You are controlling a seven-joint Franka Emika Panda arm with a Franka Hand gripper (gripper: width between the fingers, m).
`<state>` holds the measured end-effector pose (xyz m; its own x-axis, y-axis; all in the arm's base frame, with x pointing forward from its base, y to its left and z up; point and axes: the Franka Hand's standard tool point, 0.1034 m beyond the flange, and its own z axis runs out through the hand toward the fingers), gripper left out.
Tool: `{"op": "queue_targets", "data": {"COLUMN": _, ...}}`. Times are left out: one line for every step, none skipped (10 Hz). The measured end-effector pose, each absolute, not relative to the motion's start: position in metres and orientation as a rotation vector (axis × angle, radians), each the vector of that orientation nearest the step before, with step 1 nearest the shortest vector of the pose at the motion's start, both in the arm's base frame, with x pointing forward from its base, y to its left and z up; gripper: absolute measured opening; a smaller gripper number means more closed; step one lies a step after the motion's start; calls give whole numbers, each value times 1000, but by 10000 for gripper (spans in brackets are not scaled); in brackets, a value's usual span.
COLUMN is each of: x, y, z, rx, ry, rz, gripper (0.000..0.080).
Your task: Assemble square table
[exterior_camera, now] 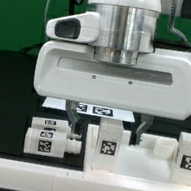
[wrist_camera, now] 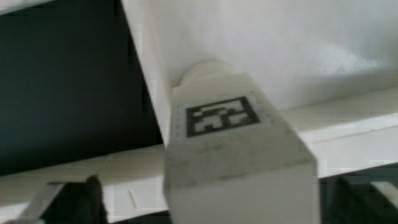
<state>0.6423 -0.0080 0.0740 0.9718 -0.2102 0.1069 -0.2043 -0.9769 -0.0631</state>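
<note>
Wrist view: gripper (wrist_camera: 217, 203) released, fingers (wrist_camera: 71, 200) clear of the upright leg (wrist_camera: 222, 150) between them; only the exterior view shows a second leg (exterior_camera: 51, 136) near that leg.

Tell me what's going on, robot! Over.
Gripper open, jaws either side of upright leg. Leg at corner of slab. Nothing blocking seen.

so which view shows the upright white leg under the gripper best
The wrist view: the short chunky white plastic leg fills the picture, its black-and-white tag large. The exterior view shows it small, upright, tag visible.
</note>
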Motion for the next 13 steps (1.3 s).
{"op": "queue_targets", "data": {"x": 642, "y": -8, "z": 74, "rx": -3057, "ry": 390, "rz": -173, "gripper": 552}}
{"op": "queue_targets", "data": {"x": 642, "y": -8, "z": 74, "rx": -3035, "ry": 504, "rz": -169, "gripper": 369}}
{"op": "queue_targets", "data": {"x": 642, "y": -8, "z": 74, "rx": -3011, "ry": 611, "rz": -165, "gripper": 283}}
{"op": "queue_targets", "data": {"x": 642, "y": -8, "z": 73, "rx": -2993, "ry": 686, "rz": -162, "gripper": 283}}
{"op": "queue_targets", "data": {"x": 642, "y": -9, "z": 73, "rx": -2944, "ry": 862, "rz": -155, "gripper": 284}}
{"op": "queue_targets", "data": {"x": 641, "y": -10, "z": 73, "rx": -2889, "ry": 1033, "rz": -148, "gripper": 284}}
{"op": "queue_targets", "data": {"x": 641, "y": -11, "z": 73, "rx": -2844, "ry": 1152, "rz": -141, "gripper": 284}}
{"op": "queue_targets", "data": {"x": 640, "y": -12, "z": 72, "rx": -2721, "ry": 1404, "rz": -107, "gripper": 284}}
{"op": "queue_targets", "data": {"x": 639, "y": -14, "z": 72, "rx": -2551, "ry": 1682, "rz": -54, "gripper": 284}}
{"op": "queue_targets", "data": {"x": 639, "y": -14, "z": 71, "rx": -2387, "ry": 1902, "rz": -31, "gripper": 284}}
{"op": "queue_targets", "data": {"x": 637, "y": -12, "z": 71, "rx": -2261, "ry": 2046, "rz": -23, "gripper": 284}}
{"op": "queue_targets", "data": {"x": 637, "y": -11, "z": 71, "rx": -2167, "ry": 2148, "rz": -12, "gripper": 284}}
{"op": "queue_targets", "data": {"x": 636, "y": -10, "z": 71, "rx": -2080, "ry": 2236, "rz": -8, "gripper": 284}}
